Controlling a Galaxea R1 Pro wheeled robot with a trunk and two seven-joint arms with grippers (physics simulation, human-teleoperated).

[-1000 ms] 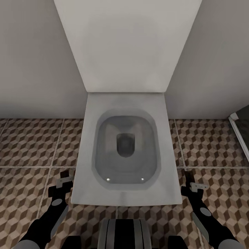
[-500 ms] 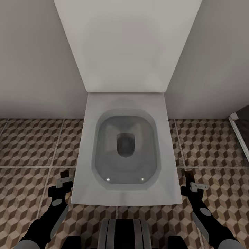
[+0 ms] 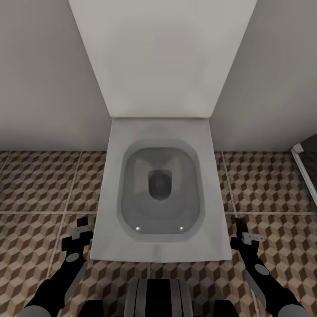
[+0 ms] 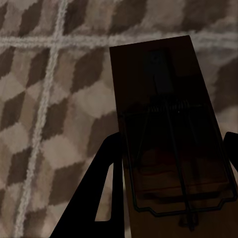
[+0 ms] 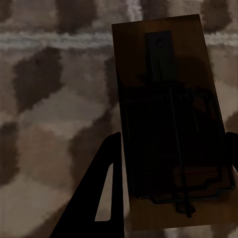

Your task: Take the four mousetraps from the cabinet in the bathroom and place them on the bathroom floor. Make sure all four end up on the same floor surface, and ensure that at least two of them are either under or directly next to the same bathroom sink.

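Directly below the robot's head sits a white toilet, its squared bowl open and its tall flat tank rising against the pale wall. Around the toilet lies the bathroom floor, with large tiles printed in a brown, beige and grey cube pattern and pale grout lines between them.

Just beside the toilet's front corner on the robot's left, the left gripper hangs over the tiles at the end of a black arm. From the left wrist camera, its two dark fingers are clamped on a mousetrap, one finger pressing each long edge. That trap is a flat dark-brown board with a wire spring and bar across its face, held above the tiles and a crossing of grout lines.

Near the toilet's opposite front corner, the right gripper hangs over the floor in much the same pose. From the right wrist camera, its fingers are likewise closed on a second mousetrap, gripping its long edges, with the board's metal plate and wire frame facing the camera. Blurred tiles and one grout line lie behind it.

Beyond the right gripper, away from the toilet, a narrow pale frame runs along the floor next to a dark panel.
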